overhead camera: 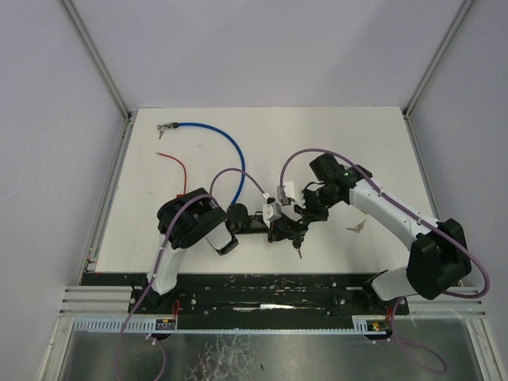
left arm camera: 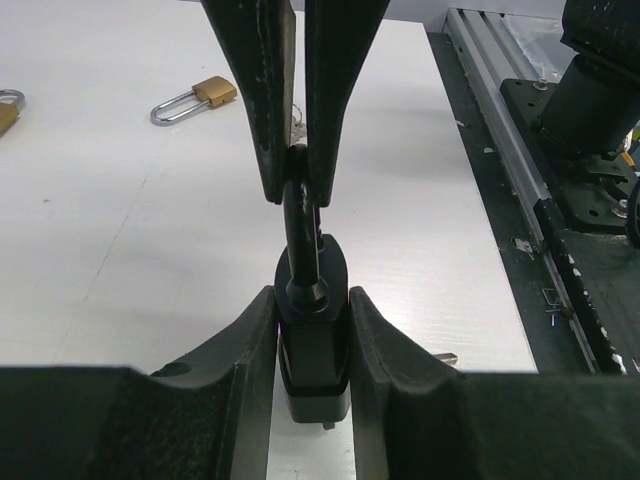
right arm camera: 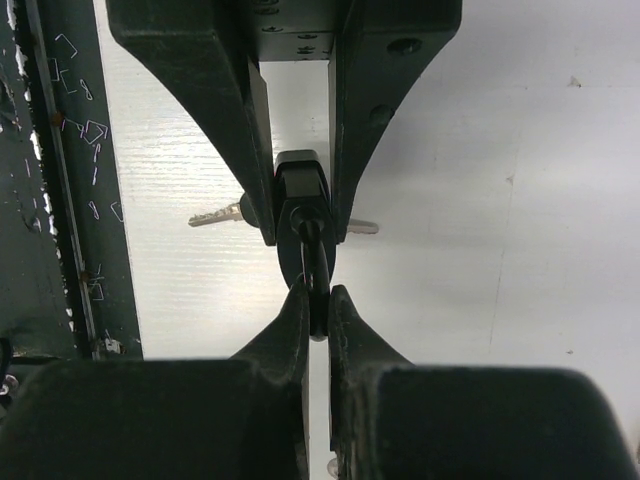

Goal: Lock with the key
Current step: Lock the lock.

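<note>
The left jaws are clamped on the body of a black padlock (left arm camera: 313, 350), holding it over the desk (left arm camera: 120, 250). Directly opposite, the right jaws are pinched tight on its shackle (left arm camera: 300, 230). A small key (overhead camera: 298, 251) shows just beside the padlock; whether it sits in the lock cannot be told. Past the right jaws a brass padlock (left arm camera: 195, 97) lies on the desk. Farther off is a blue cable (overhead camera: 218, 139).

Top camera: high at the near edge, looking down on the whole table (overhead camera: 333, 143). Wrist cameras: close, facing each other across the padlock (left arm camera: 313, 340), shared by all views.
</note>
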`<state>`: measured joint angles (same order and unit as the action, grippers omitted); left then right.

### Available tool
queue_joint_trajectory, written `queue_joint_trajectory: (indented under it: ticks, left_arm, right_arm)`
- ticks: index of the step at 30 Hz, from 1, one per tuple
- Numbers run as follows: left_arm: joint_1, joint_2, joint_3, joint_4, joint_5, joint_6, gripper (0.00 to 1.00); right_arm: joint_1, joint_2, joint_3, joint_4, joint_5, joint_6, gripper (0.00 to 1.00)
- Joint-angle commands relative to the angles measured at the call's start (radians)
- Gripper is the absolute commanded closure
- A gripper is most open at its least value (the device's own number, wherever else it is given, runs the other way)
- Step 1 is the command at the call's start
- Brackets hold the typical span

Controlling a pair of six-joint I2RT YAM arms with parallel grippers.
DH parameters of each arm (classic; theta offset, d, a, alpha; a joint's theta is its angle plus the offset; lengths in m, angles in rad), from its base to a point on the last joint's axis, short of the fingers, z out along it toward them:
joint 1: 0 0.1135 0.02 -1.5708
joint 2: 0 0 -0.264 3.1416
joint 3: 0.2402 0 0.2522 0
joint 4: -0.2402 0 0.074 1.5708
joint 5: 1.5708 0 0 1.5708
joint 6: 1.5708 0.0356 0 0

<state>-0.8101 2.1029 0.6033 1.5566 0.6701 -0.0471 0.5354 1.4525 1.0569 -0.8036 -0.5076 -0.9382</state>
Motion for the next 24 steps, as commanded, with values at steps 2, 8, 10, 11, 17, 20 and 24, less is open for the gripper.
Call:
queue_joint_trajectory:
  ticks: [2, 8, 10, 11, 17, 20, 24]
  left_arm:
    - [0.008, 0.045, -0.02, 0.054, -0.019, 0.111, 1.0]
    - [0.007, 0.048, -0.024, 0.054, -0.018, 0.121, 1.0]
    - [0.007, 0.041, -0.029, 0.054, -0.017, 0.123, 1.0]
    - [0.008, 0.037, -0.031, 0.054, -0.016, 0.124, 1.0]
    - [0.008, 0.014, -0.034, 0.054, -0.004, 0.114, 1.0]
    - [0.008, -0.002, -0.033, 0.053, 0.005, 0.098, 1.0]
    - [0.006, -0.025, -0.029, 0.053, 0.024, 0.063, 1.0]
  right_arm:
    - [0.039, 0.172, -0.126, -0.125, 0.048, -0.017, 1.0]
    - [0.061, 0.184, -0.131, -0.117, 0.029, -0.02, 1.0]
    - [0.061, 0.159, -0.129, -0.106, 0.015, -0.02, 1.0]
    - [0.061, 0.141, -0.128, -0.099, 0.009, -0.017, 1.0]
    - [0.022, 0.025, -0.114, -0.037, -0.021, 0.018, 1.0]
    - [-0.022, -0.026, -0.103, -0.022, -0.062, 0.024, 1.0]
    - [-0.034, -0.069, -0.112, -0.015, -0.076, 0.017, 1.0]
